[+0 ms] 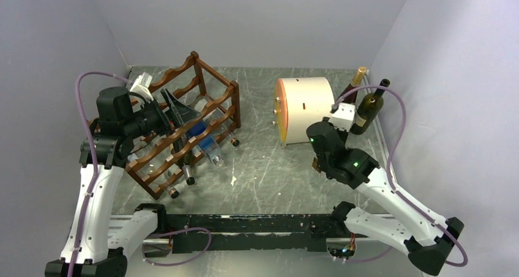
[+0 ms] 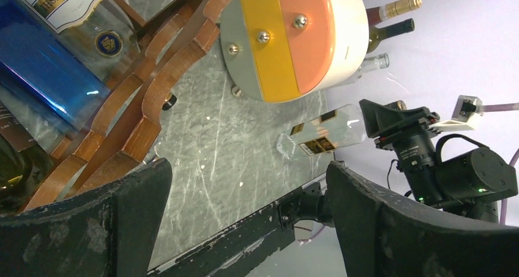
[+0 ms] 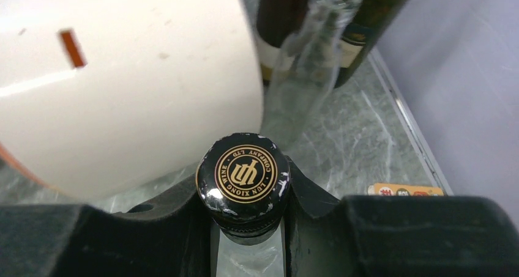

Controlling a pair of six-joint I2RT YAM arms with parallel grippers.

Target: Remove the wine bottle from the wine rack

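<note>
The reddish-brown wine rack (image 1: 208, 75) stands at the left and holds several lying bottles, among them a blue one (image 1: 199, 133). In the left wrist view the rack's rails (image 2: 153, 99) and the blue bottle (image 2: 43, 75) are at the upper left. My left gripper (image 1: 177, 109) hovers over the rack, open and empty (image 2: 248, 228). My right gripper (image 3: 248, 185) is shut on the black gold-printed cap of a clear bottle (image 2: 318, 136). It holds that bottle roughly upright in front of the drum. In the top view the right arm mostly hides it (image 1: 315, 164).
A cream drum (image 1: 309, 109) with an orange and yellow face (image 2: 287, 38) lies mid-table. Dark bottles (image 1: 372, 103) and a clear one (image 3: 306, 75) stand to the right of it by the right wall. Bottle necks (image 1: 188, 179) stick out of the rack's front.
</note>
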